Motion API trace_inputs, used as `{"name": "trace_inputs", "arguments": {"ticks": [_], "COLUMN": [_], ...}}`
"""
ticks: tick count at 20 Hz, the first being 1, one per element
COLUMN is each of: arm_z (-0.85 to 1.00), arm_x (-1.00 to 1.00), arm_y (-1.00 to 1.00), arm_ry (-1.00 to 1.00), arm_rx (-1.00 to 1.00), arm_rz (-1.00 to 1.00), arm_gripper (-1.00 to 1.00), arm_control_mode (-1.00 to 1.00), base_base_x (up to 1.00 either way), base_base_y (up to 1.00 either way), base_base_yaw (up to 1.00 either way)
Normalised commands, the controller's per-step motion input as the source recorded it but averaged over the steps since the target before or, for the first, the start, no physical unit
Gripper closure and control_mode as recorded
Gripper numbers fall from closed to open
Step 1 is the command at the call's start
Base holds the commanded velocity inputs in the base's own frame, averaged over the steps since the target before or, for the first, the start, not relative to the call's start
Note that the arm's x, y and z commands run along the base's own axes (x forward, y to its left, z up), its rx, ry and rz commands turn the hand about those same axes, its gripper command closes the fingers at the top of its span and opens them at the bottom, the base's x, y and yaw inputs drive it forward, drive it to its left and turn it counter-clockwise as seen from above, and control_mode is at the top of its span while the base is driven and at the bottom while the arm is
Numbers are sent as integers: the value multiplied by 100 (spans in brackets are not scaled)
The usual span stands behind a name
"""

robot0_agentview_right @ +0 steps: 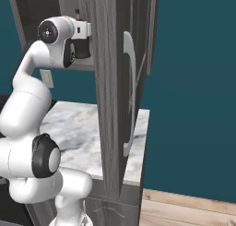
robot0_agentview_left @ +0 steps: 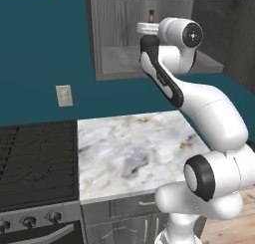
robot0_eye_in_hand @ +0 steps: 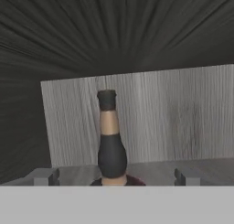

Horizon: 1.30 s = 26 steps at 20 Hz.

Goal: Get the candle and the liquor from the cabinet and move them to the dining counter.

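jaws: spread wide, one dark tip low on each side of the hand view, nothing clamped between them

fingertips: apart from the bottle on both sides, no contact that I can see

liquor: standing upright right between the tips, dark neck with a tan band and a dark cap, its lower body cut off at the bottom of the hand view. From the left base view just its top pokes up behind the hand

cabinet: dark grey wood grain, door swung open, bottle sits on the shelf inside against the pale back panel. From the right base view the open door is edge-on with its long silver handle running down it

arm: white, reaching up from the lower right into the cabinet opening

surface: small marble top under the cabinet, bare where it shows

stove: black grates just left of the marble, knobs along the front

wall outlet: on the teal wall, above the stove

candle: can't make it out in any view
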Motion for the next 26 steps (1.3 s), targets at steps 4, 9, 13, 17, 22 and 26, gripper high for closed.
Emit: {"name": "trace_inputs", "arguments": {"ticks": [4,9,13,17,22,26], "arm_z": [0,0,0,0,0,0], "arm_x": [23,18,14,14,16,18], "arm_y": [0,0,0,0,0,0], "arm_ry": [1,1,0,0,0,0], "arm_rx": [0,0,0,0,0,0], "arm_rz": [0,0,0,0,0,0], "arm_gripper": [-100,-100,-100,-100,-100,-100], "arm_control_mode": [-100,-100,-100,-100,-100,-100], "base_base_x": [0,0,0,0,0,0], "base_base_y": [0,0,0,0,0,0], "base_base_yaw": [0,0,0,0,0,0]}}
